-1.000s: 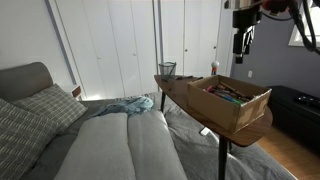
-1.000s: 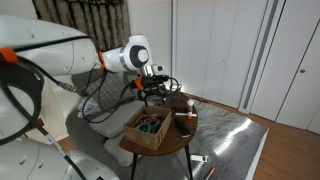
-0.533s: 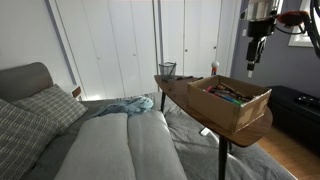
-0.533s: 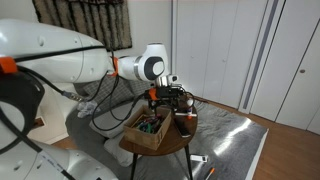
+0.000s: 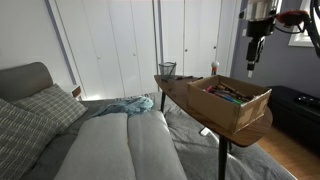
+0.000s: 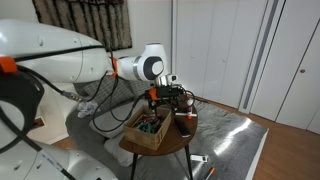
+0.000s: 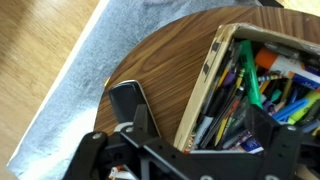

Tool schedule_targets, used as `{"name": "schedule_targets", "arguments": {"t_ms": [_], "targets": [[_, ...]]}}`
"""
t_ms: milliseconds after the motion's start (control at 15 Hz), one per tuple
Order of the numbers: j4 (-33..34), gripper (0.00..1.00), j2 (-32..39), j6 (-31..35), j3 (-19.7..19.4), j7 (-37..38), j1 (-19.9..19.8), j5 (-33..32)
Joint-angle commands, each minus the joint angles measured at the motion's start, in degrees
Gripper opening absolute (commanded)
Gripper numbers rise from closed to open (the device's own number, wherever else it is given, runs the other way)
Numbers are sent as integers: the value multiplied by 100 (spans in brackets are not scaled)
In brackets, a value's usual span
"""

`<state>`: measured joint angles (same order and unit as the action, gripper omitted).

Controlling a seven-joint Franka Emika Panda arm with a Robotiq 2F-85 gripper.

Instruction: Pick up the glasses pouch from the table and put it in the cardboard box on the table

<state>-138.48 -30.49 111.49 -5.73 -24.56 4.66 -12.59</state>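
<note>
The glasses pouch is a flat black case lying on the brown wooden table just beside the cardboard box. The box is full of pens and markers. In an exterior view the pouch lies on the table next to the box. My gripper is open and empty. It hangs above the box wall, with one finger over the pouch side and one over the pens. It also shows in both exterior views, above the box.
A black mesh cup stands at the table's far end. A small bottle stands behind the box. A grey sofa with cushions and a blue cloth lie beside the table. White closet doors stand behind.
Over the last second my gripper moved sideways and a little lower over the box and table. In the last half second nothing has visibly moved.
</note>
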Motion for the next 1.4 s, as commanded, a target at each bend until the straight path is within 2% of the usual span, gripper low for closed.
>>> {"name": "schedule_targets", "arguments": {"t_ms": [0,67,200,267,400,467,533,600,667,800,933,1000,1200,1333], "targets": [[-341,100,-112,451,-419,-935,-188,-288],[-412,100,-85,543,-565,-1209,-257,-362],[-671,100,-58,1376,-1135,-2146,-339,-213],[-765,100,52,1899,-1548,-2607,-308,-98],[-734,100,308,2524,-2384,-3465,-70,355],[-620,100,486,2652,-2748,-3902,119,754],[-469,100,706,2606,-2833,-4381,91,1349],[-220,100,984,2210,-2910,-4557,115,1798],[-648,100,568,2466,-2447,-4288,-383,1344],[-595,100,730,2453,-2410,-4452,-503,1469],[-604,100,716,2453,-2275,-4431,-571,1461],[-488,100,799,2252,-2176,-4438,-547,1449],[91,100,1242,1457,-1832,-4316,-458,1547],[408,100,1540,1379,-1469,-3944,-496,1506]]}}
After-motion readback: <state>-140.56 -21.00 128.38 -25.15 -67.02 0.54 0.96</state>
